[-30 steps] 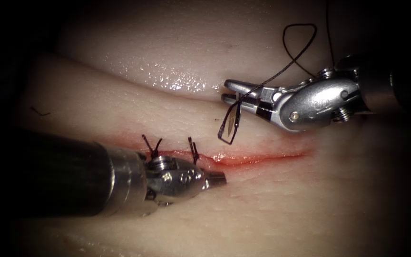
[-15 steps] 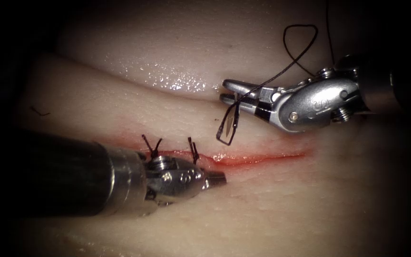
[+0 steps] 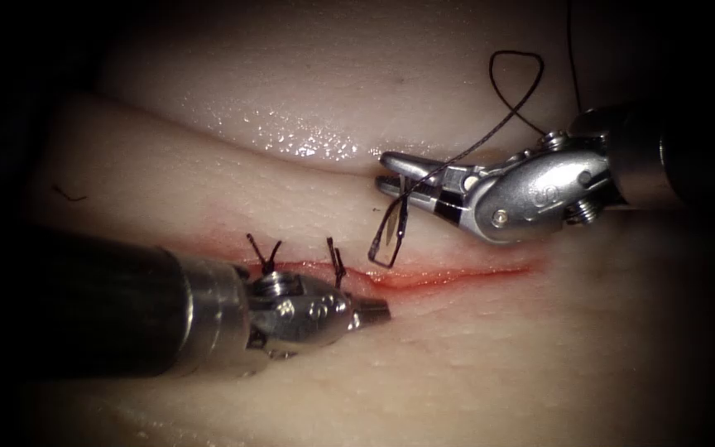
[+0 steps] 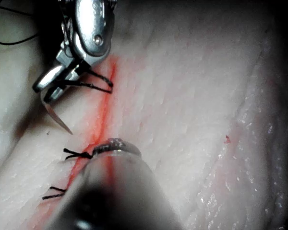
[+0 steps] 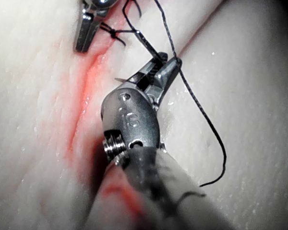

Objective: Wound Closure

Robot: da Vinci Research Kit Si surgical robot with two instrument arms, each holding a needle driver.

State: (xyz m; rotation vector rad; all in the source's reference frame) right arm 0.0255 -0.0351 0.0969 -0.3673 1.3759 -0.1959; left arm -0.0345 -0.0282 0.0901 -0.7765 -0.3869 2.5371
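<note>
My right tool is shut on the curved needle near its rear end. The needle hangs free just above the middle of the cut, with its point close to the tissue but not in it. Black thread loops up behind these jaws. The left wrist view shows the needle curving down from the right tool. My left tool lies low beside the cut's left half, shut and holding nothing. It also appears in the right wrist view.
Two tied stitches with short cut ends close the cut's left part. Red fluid lines the open right part. A small thread scrap lies on the tissue at far left.
My right tool has moved a little left and down, bringing the needle closer to the cut. The thread loop shifted with it. The left tool has hardly moved.
</note>
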